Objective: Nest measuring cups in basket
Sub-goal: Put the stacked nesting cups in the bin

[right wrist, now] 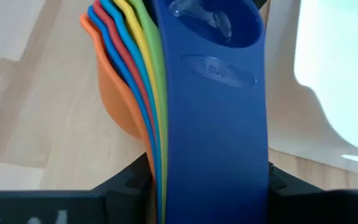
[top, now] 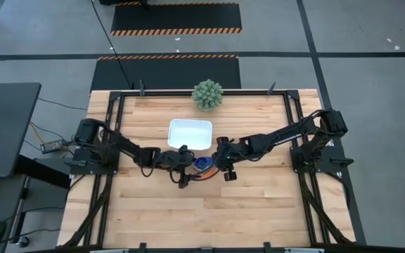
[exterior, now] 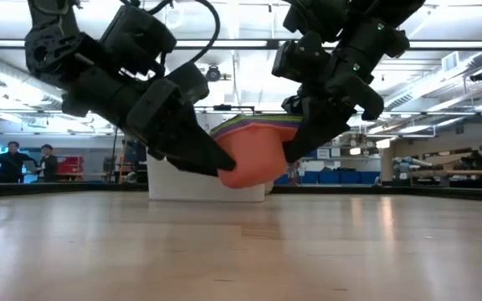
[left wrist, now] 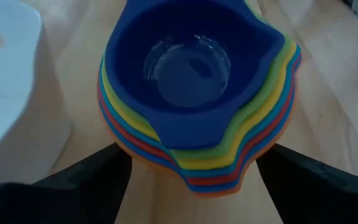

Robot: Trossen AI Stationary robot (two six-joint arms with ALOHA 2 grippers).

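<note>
The measuring cups [exterior: 253, 155] are nested into one stack, orange outermost and dark blue [left wrist: 191, 68] innermost, and hang above the table just near of the white basket [top: 190, 133]. My right gripper [right wrist: 210, 186] is shut on the stacked handles. My left gripper [left wrist: 194, 168] comes from the table's left, open, with one finger on each side of the stack's spout side. In the low view a left fingertip [exterior: 220, 159] shows against the orange cup's wall. My right gripper has the stacked handles [right wrist: 156, 168] between its two fingers, near their free ends. The fingers slant down from the table's right and lie along the handles. The stack is lifted clear of the table, bowls up and roughly level. My left gripper: I cannot tell whether it touches the stack.
A spiky green ball-shaped plant [top: 207, 95] stands at the table's far edge behind the basket. Bare wood lies near of both arms. People stand in the room far behind the table [exterior: 23, 159].
</note>
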